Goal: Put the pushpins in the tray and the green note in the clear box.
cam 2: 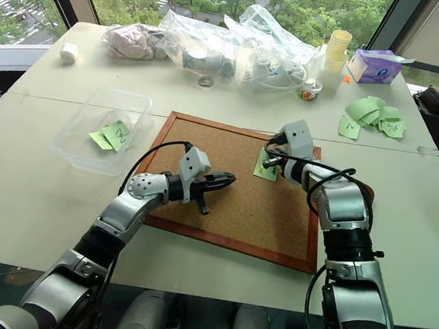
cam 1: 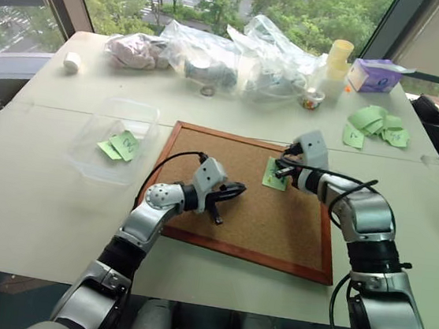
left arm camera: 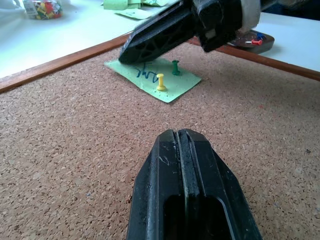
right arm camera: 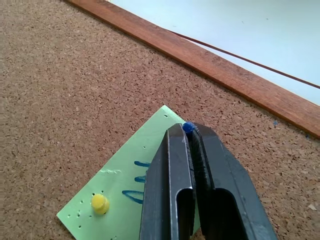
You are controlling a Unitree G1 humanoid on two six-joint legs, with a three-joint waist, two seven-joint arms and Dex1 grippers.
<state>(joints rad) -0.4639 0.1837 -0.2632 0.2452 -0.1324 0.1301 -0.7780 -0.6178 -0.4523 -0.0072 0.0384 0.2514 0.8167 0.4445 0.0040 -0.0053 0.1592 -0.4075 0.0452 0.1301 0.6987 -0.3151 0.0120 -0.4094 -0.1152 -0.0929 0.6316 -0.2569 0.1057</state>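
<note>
Cork board (cam 1: 277,219): your right gripper (right arm camera: 189,129) pinches a blue pin (right arm camera: 188,127) at the note's (right arm camera: 125,192) edge; left gripper (left arm camera: 182,137) closed, empty.

A wood-framed cork board (cam 1: 261,217) lies on the white table (cam 1: 34,191), and everything else is placed from it. Beyond its far edge, a heap of clear plastic bags (cam 1: 232,55) stretches along the table's window side. A stack of pale yellow cups (cam 1: 338,63) stands past the board's far right corner, with a small jar of coloured bits (cam 1: 312,100) just beside the stack. Farther right of the cups sits a purple tissue box (cam 1: 376,75). A cluster of pale-green paper slips (cam 1: 376,125) lies off the board's far right. A small white roll (cam 1: 72,61) rests well beyond the board's far left corner.
</note>
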